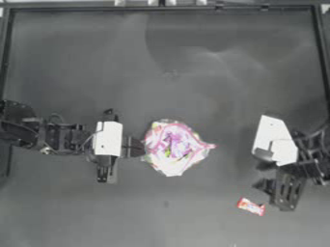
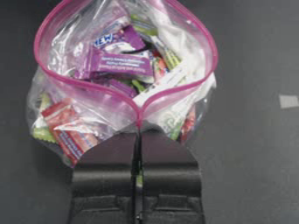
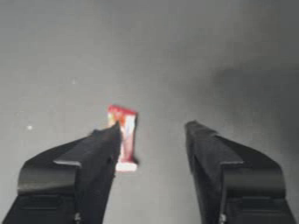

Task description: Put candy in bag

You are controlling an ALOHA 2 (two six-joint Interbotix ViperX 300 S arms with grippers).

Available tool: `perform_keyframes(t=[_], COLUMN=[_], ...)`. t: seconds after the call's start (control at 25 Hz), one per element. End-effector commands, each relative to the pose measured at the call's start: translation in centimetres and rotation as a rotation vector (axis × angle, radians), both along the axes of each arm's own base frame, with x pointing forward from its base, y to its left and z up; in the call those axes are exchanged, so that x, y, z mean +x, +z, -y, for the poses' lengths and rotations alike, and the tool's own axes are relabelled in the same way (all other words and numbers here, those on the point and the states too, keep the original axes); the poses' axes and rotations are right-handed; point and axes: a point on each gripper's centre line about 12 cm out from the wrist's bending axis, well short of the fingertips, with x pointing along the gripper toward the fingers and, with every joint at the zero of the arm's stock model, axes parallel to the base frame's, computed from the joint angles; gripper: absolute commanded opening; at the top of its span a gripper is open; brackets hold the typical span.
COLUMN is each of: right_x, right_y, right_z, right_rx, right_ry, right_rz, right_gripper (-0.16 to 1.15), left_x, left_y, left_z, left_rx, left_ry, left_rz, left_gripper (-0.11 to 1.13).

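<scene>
My left gripper (image 2: 138, 144) pinches the bag (image 1: 172, 147) at its open mouth, mid-table. My right gripper (image 3: 153, 133), jaws spread, hovers off-centre over the candy (image 3: 123, 136), which lies on the table (image 1: 97, 58). Closing now could knock it aside.

place: robot lab test station | evidence: bare dark tabletop (image 1: 193, 58) bounded by a raised frame (image 1: 161, 8) | two robot arms reaching in from opposite sides | no household furnishings visible
</scene>
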Motion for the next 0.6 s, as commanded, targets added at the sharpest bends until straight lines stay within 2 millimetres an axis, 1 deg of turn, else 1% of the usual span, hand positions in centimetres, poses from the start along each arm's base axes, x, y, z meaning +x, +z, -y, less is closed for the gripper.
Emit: perform_keyframes(t=[0.04, 0.16, 0.24, 0.4, 0.6], right_x=[-0.4, -0.8, -0.9, -0.8, -0.4], right_y=[0.3, -0.2, -0.5, -0.9, -2.1], right_z=[-1.0, -1.7, -2.0, -2.6, -3.3], right_rx=[0.021, 0.046, 0.057, 0.06, 0.038], right_ry=[-0.003, -0.019, -0.028, -0.017, -0.001], right_rz=[0.022, 0.018, 0.014, 0.014, -0.034], right_gripper=[0.88, 0.98, 1.02, 1.02, 1.02], left_x=[0.6, 0.5, 0.6, 0.5, 0.6], left_y=[1.8, 1.8, 1.8, 1.8, 1.8], left_z=[-0.1, -0.1, -0.1, -0.2, -0.1], left_rx=[0.006, 0.006, 0.006, 0.006, 0.006], left_ry=[0.001, 0.001, 0.001, 0.003, 0.001], left_rz=[0.056, 0.055, 0.056, 0.055, 0.056], left_gripper=[0.04, 0.04, 0.04, 0.04, 0.04])
